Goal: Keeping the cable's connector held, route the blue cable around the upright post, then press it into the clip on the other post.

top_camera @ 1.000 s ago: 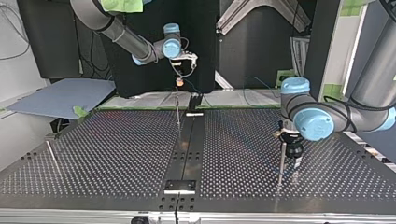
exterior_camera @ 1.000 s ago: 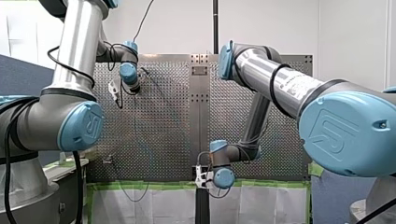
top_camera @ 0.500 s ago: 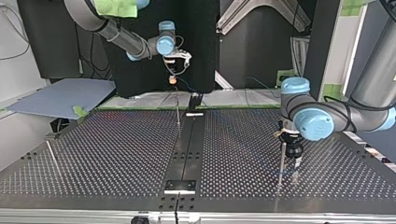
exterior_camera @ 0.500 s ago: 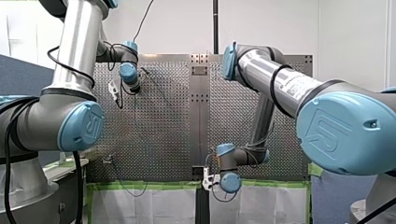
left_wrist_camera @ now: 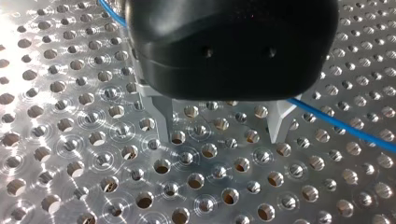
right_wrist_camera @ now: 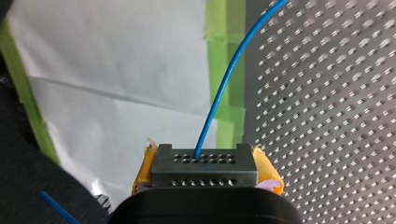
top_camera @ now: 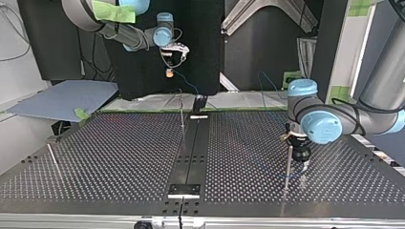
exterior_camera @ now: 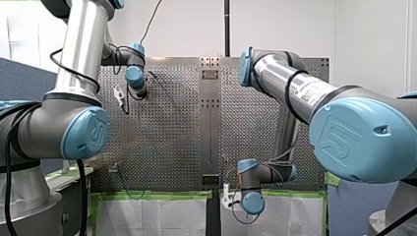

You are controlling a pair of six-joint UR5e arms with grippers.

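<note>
1. While it hung beyond the far edge of the table (top_camera: 119, 152) in the top view, my right gripper (right_wrist_camera: 204, 163) was clamped on the grey connector (right_wrist_camera: 205, 179), its yellow pads (right_wrist_camera: 145, 169) pressing both sides.
2. The blue cable (right_wrist_camera: 223, 88) rose out of the connector's holed face and ran on over the table.
3. My left gripper (left_wrist_camera: 220, 133) had its metal fingers (left_wrist_camera: 163, 119) spread wide, with nothing between them and the tips close above the table.
4. The cable passed just behind one finger; whether it touched, I could not tell.
5. In the top view that gripper stood just beside an upright post (top_camera: 288, 164).
</note>
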